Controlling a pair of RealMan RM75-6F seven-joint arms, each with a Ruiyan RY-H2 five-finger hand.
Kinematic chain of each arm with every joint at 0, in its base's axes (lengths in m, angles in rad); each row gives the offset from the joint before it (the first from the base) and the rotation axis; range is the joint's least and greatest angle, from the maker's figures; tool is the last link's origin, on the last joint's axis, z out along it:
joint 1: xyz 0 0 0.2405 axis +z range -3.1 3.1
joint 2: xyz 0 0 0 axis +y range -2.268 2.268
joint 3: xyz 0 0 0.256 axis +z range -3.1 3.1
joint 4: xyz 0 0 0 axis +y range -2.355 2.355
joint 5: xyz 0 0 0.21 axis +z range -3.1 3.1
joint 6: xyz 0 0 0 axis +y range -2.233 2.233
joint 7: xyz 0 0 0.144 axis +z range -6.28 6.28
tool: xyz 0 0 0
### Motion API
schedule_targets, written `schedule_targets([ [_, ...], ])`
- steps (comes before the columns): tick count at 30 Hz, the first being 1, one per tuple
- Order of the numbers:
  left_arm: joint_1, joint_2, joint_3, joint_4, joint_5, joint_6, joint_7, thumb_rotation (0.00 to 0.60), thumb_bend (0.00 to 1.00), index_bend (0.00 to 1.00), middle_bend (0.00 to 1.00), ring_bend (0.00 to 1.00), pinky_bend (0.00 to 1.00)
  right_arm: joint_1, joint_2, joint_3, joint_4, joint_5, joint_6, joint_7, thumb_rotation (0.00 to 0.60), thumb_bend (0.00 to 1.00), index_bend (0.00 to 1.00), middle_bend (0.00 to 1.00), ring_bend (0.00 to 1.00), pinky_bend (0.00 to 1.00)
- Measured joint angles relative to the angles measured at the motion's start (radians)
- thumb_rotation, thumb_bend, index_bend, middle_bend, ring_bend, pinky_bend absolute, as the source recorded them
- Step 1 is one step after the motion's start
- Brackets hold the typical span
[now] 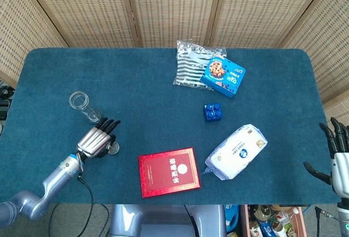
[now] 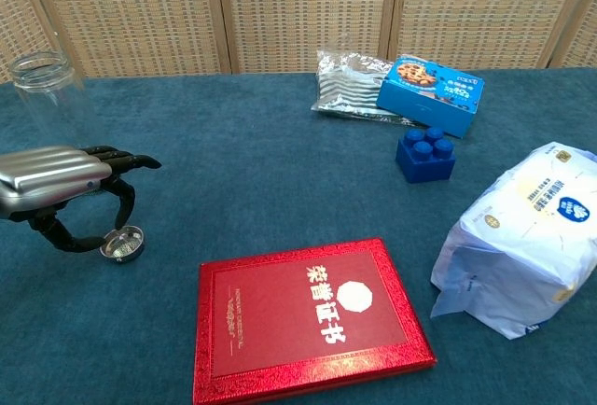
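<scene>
The left robot hand (image 1: 98,140) hovers over a small metal lid (image 2: 122,244), hemmed by the jar (image 1: 80,102) just behind and the red book (image 1: 168,171) to its right. A wide bare strip of surface (image 1: 147,100) runs between them toward the middle (nothing stands there). Further right, the blue block (image 1: 212,111), white bag (image 1: 236,151) and cookie box (image 1: 222,76) crowd the way.

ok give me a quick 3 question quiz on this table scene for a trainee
1. True or false: the left hand is gripping the glass jar.
2. Which thing lies nearest the red book? A) cookie box B) white bag C) striped pouch
3. Fill in: the small metal lid sits just under the ____ hand's fingers.

Key
1. False; the jar stands apart, behind the hand.
2. B
3. left
</scene>
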Motion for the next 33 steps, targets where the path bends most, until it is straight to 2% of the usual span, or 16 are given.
schedule_targets([
  [9, -0.007, -0.024, 0.002, 0.025, -0.015, 0.001, -0.015, 0.600, 0.37, 0.55, 0.00, 0.00, 0.00, 0.000, 0.001, 0.000, 0.001, 0.002, -0.002, 0.005, 0.600, 0.00, 0.14, 0.00, 0.00, 0.00],
  [27, -0.009, -0.051, 0.013, 0.065, -0.005, 0.039, -0.046, 0.600, 0.51, 0.62, 0.00, 0.00, 0.00, -0.001, 0.006, -0.001, 0.000, 0.002, -0.001, 0.016, 0.600, 0.00, 0.14, 0.00, 0.00, 0.00],
  [33, -0.010, -0.045, 0.015, 0.051, -0.005, 0.045, -0.055, 0.600, 0.52, 0.62, 0.00, 0.00, 0.00, -0.002, 0.007, -0.001, -0.002, 0.002, -0.001, 0.017, 0.600, 0.00, 0.14, 0.00, 0.00, 0.00],
])
